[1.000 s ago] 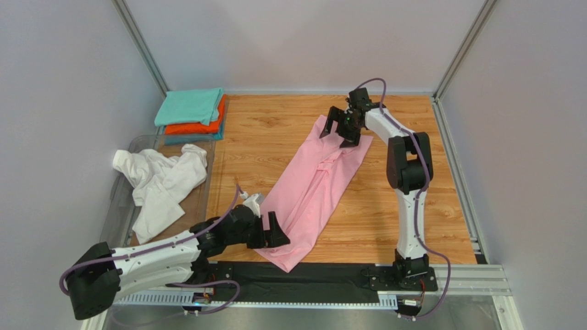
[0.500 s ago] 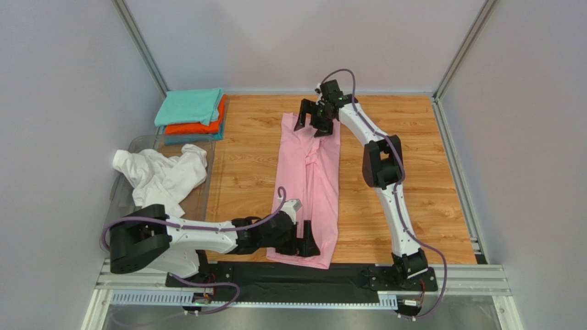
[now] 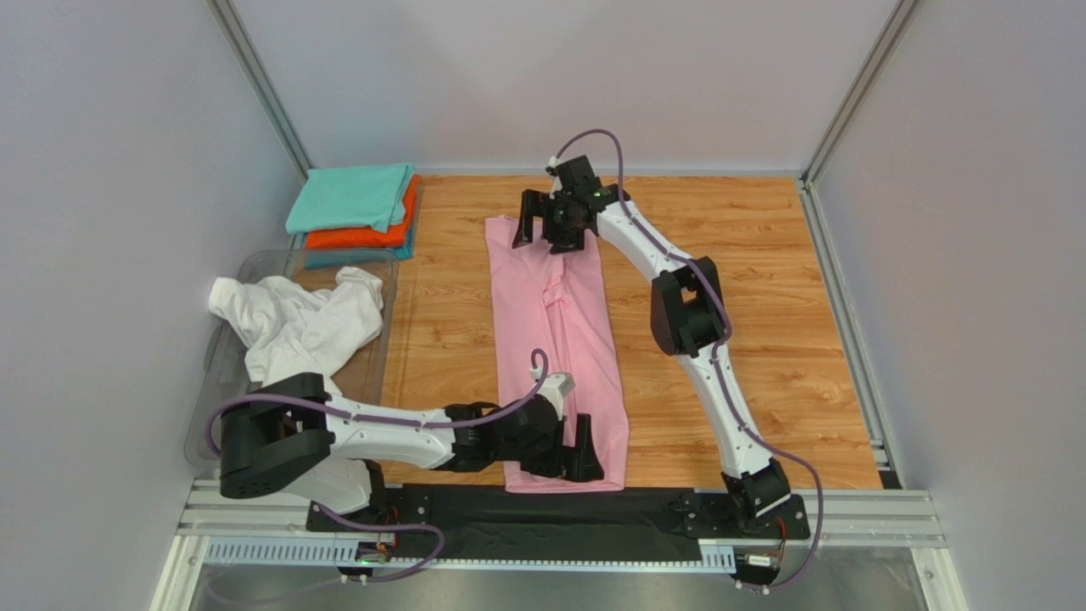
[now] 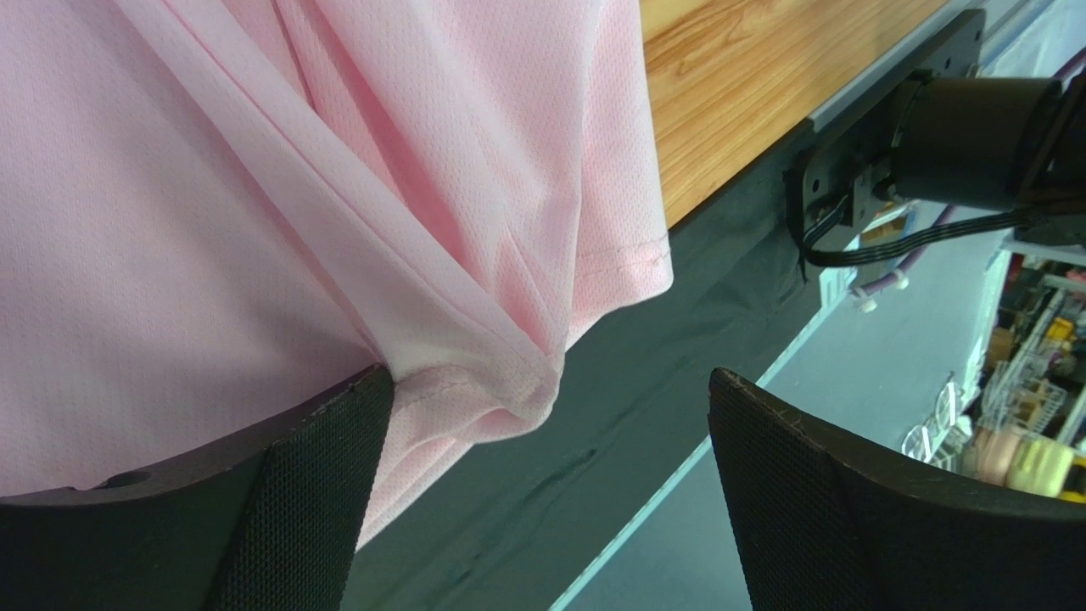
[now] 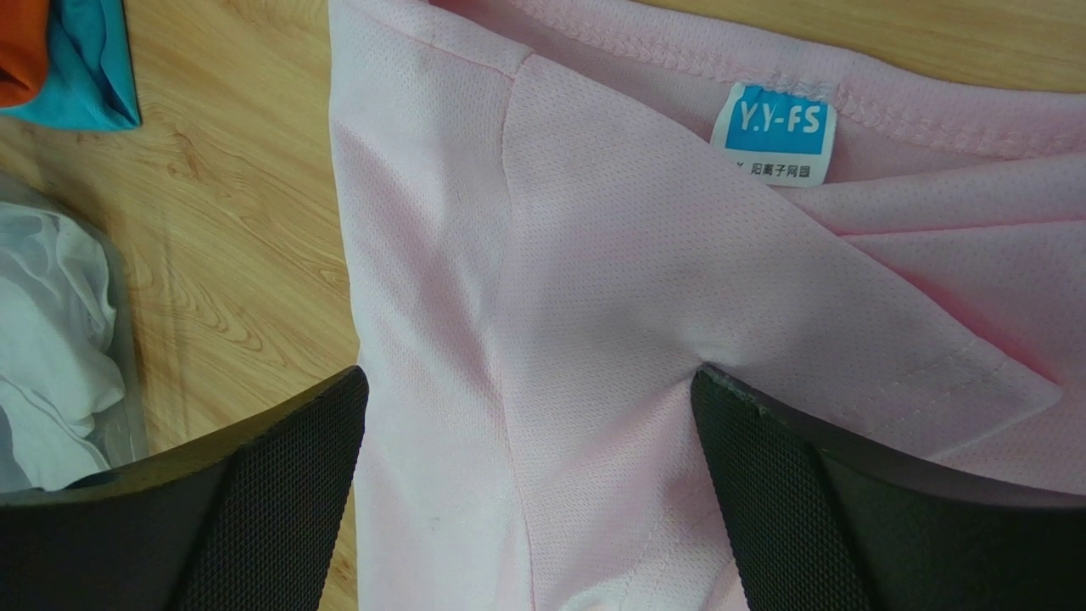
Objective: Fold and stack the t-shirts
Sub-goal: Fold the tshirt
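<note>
The light pink t-shirt [image 3: 561, 331] lies on the desk [image 3: 765, 318] as a narrow strip, long axis running near to far. The left pincer [image 3: 584, 452] sits at its near hem, the right pincer [image 3: 546, 239] at its collar; both gape, released.

Five soft cotton t-shirts: one light pink tee [image 3: 557, 334], one crumpled white tee [image 3: 300, 334], three folded rectangles: teal tee [image 3: 347, 195], orange tee [image 3: 370, 237], blue tee [image 3: 351, 257]. Two black-and-white arms: left arm [image 3: 370, 433], right arm [image 3: 695, 331]. One clear plastic bin [image 3: 219, 382].
</note>
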{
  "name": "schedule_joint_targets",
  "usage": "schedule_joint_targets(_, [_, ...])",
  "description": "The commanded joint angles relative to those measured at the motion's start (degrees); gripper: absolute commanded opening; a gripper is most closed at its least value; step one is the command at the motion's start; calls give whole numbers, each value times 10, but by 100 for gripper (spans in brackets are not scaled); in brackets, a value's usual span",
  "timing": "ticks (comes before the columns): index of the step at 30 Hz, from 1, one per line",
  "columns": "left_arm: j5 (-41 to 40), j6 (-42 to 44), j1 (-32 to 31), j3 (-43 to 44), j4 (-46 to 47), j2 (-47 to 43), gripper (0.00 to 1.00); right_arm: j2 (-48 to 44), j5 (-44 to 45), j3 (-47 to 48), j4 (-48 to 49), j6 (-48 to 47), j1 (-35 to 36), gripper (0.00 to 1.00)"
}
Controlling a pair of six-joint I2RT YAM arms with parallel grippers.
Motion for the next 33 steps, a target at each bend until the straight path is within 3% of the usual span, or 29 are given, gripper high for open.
schedule_joint_targets(1, [-7,21,-13,19,-72,-34,100,-7,37,-2,-18,-30,-5,100])
schedule_joint_targets(10, [-69,37,-41,34,-209,-168,100,-136,65,5,-31,-42,-7,100])
schedule_joint_targets(14, [-93,16,-41,13,-281,-246,100,-240,56,-39,-40,-44,-4,100])
schedule_joint_targets(17, [-109,-16,-41,-19,-331,-318,100,-351,124,-158,-35,-48,0,100])
schedule_joint_targets(18, [-116,-24,-40,-30,-341,-358,100,-381,142,-246,-16,-51,6,100])
schedule_joint_targets(20, [-124,-57,-40,-67,-362,-396,100,-446,182,-335,7,-44,10,100])
schedule_joint_targets(24, [-125,-83,-41,-115,-379,-484,100,-645,217,-583,75,-10,30,100])
schedule_joint_targets(25, [-127,-87,-41,-129,-380,-493,100,-675,243,-670,76,-1,38,100])
schedule_joint_targets(29, [-131,-89,-41,-136,-380,-494,100,-800,271,-841,73,69,120,97])
schedule_joint_targets(33, [-132,-79,-41,-115,-401,-451,100,-880,322,-956,35,144,224,93])
